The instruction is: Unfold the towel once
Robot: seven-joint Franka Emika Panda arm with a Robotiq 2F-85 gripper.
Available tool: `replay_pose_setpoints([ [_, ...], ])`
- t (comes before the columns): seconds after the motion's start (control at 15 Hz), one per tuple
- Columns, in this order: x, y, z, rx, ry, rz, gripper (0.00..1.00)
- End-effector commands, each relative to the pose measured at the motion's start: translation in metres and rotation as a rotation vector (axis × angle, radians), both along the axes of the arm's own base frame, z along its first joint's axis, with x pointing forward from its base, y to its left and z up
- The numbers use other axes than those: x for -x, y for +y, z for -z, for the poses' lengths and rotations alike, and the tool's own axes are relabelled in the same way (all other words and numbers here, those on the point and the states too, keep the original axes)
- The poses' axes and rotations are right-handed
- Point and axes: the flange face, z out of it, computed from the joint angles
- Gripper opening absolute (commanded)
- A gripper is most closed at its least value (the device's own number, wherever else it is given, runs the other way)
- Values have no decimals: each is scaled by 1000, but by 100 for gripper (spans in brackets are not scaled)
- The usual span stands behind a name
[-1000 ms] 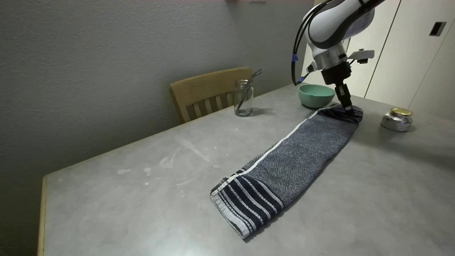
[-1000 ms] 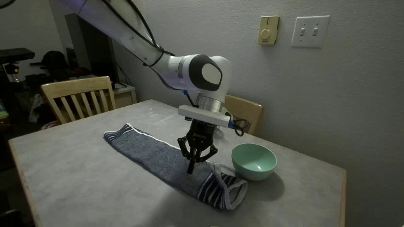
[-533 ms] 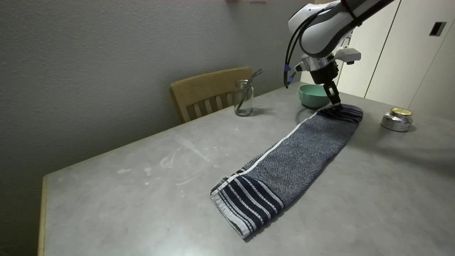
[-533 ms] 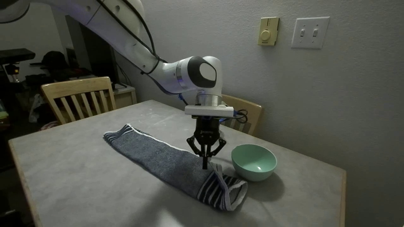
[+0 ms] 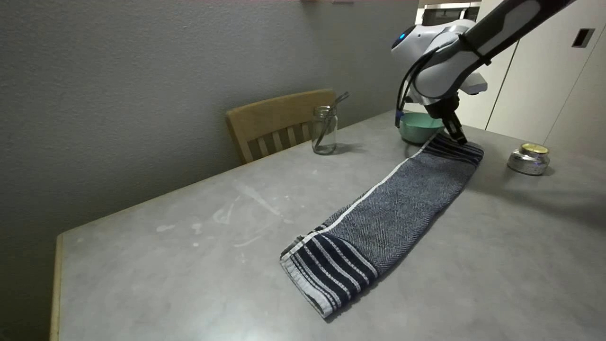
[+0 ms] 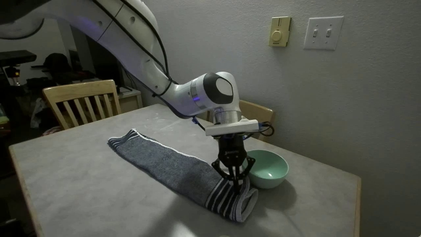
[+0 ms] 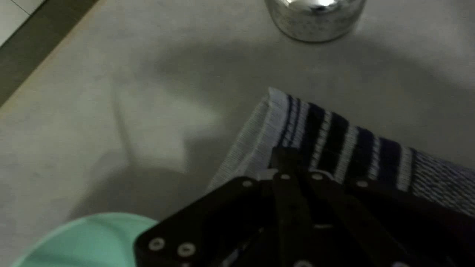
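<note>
The black two-fingered gripper [image 6: 236, 190], closed with nothing visibly between, might rumple the long grey striped cloth towel [image 6: 177, 171] by pressing sideways.

Ahead of my gripper [image 7: 286, 157], the wrist view's top edge cuts off the silver jar [image 7: 319, 22]; beside the gripper, the bottom edge crops the green bowl [image 7: 96, 241]. My gripper hides a stretch of the towel [image 7: 371, 157] from me.
</note>
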Motion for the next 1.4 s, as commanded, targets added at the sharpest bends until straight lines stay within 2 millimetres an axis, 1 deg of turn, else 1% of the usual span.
replay_pose_setpoints([
  [0.0,9,-22,1,156,-7,-37,0],
  [0.07,12,-23,-2,177,-3,-36,0],
  [0.13,14,-19,-8,178,-6,-28,0],
  [0.2,15,-12,-15,175,-14,-14,0],
  [0.33,16,10,-32,133,-36,22,0],
  [0.53,24,60,-62,3,-46,62,0],
  [0.73,42,108,-89,-82,-27,95,0],
  [0.8,49,125,-99,-110,-21,93,26],
  [0.87,55,141,-108,-126,-23,92,27],
  [1.0,67,173,-124,-144,-25,77,39],
  [1.07,73,189,-131,-149,-30,65,47],
  [1.27,89,236,-149,-145,-45,35,68],
  [1.33,93,248,-154,-140,-50,27,76],
])
